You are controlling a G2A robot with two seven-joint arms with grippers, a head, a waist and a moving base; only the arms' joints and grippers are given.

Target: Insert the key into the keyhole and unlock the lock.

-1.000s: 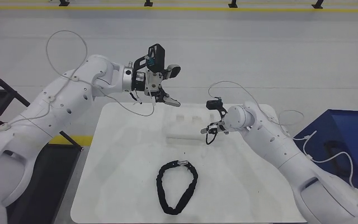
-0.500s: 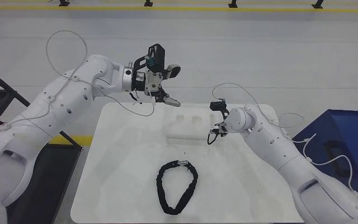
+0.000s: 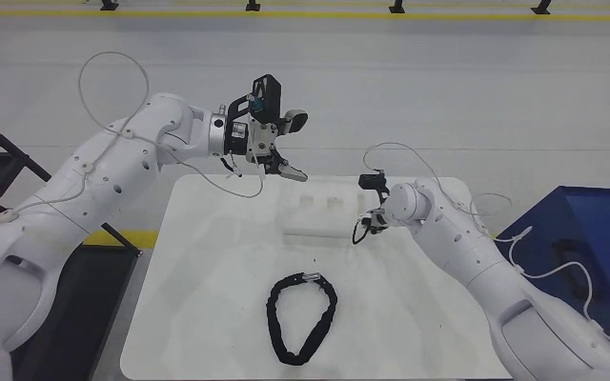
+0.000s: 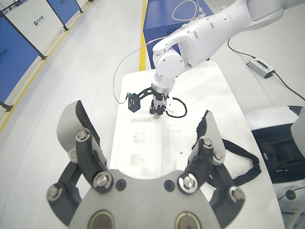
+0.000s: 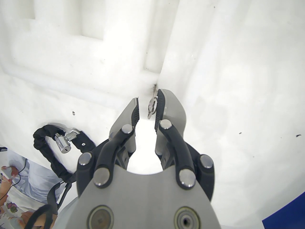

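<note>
Top view shows lock (image 3: 274,324) on white table (image 3: 191,305) over pale floor (image 3: 400,86)

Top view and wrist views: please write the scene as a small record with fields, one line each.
key: small silver key, between the fingers of the right gripper, at a corner of the white foam block
lock: black fabric-covered chain lock, closed loop, flat on the white table
left gripper: open, empty, raised over the table's far edge
right gripper: closing, gap beside the key
</note>
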